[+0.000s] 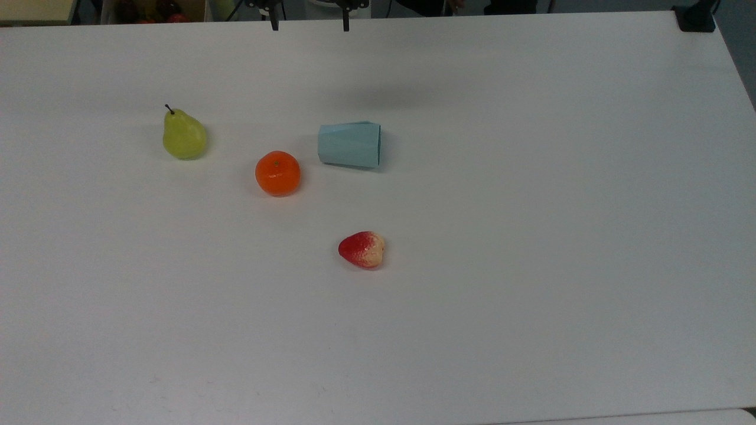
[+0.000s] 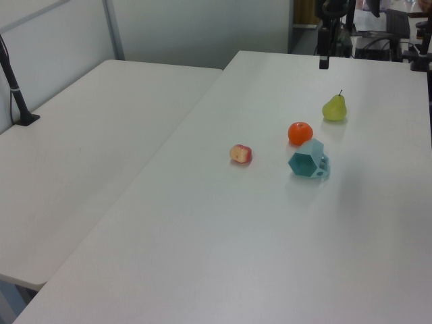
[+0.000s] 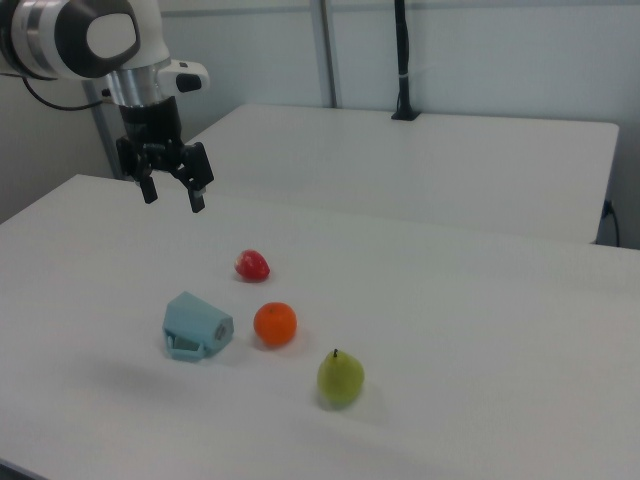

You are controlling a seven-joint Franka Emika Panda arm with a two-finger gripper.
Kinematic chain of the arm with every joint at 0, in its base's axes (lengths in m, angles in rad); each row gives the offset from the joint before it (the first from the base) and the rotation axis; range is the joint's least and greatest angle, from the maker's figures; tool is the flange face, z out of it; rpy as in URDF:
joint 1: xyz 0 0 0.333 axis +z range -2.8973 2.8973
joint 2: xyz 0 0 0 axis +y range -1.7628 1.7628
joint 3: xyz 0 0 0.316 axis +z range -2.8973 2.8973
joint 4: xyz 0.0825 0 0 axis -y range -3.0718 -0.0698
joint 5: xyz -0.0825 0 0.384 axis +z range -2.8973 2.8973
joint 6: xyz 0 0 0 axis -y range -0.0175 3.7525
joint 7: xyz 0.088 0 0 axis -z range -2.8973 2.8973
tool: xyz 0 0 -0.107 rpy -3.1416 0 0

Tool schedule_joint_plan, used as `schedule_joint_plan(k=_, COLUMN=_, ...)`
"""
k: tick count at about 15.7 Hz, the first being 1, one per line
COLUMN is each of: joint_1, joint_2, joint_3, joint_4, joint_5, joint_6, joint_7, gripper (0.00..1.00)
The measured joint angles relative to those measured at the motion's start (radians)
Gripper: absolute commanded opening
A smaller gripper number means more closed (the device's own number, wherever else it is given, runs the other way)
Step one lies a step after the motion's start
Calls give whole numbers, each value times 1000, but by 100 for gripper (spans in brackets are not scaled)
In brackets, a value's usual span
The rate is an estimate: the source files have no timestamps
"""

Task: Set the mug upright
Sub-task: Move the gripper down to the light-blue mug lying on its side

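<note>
The mug (image 1: 349, 144) is pale teal-blue with flat facets and lies on its side on the white table (image 1: 531, 236), its wider rim toward the top view's right. In the left view the mug (image 2: 307, 162) turns its hexagonal opening toward the camera. In the right view the mug (image 3: 197, 327) has its handle low on the near side. My gripper (image 3: 173, 195) hangs open and empty above the table, well apart from the mug. Its two dark fingertips (image 1: 274, 25) show at the top view's upper edge. In the left view the gripper (image 2: 324, 59) hangs beyond the fruit.
An orange (image 1: 277, 173) sits close to the mug's base end, a green pear (image 1: 183, 135) further toward the top view's left, and a strawberry (image 1: 362, 249) nearer the front. A second white table (image 2: 88, 135) adjoins, with a black post (image 3: 402, 60) clamped on it.
</note>
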State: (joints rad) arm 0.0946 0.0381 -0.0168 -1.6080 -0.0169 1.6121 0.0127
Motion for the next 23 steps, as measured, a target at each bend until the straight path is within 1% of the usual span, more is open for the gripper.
schedule_joint_plan(k=12, joint_1=4, joint_2=0, joint_3=7, joint_4=-6, joint_5=-3, joint_6=0, joint_7=-2, gripper=100)
schedule_joint_plan(k=14, joint_1=18, joint_2=1, joint_3=11, joint_4=-8, joint_5=-13, joint_6=0, joint_7=0, gripper=100)
schedule_joint_plan(k=16, joint_1=56, joint_2=4, joint_3=16, joint_4=-13, joint_5=-72, joint_6=0, joint_7=30, gripper=100)
schedule_joint_plan(k=19, joint_1=146, joint_2=22, joint_3=20, joint_4=-26, joint_5=-176, joint_6=0, joint_7=143, gripper=100)
schedule_joint_plan(k=23, joint_1=244, joint_2=80, joint_3=27, joint_4=-35, joint_5=-305, joint_6=0, joint_7=295, gripper=100)
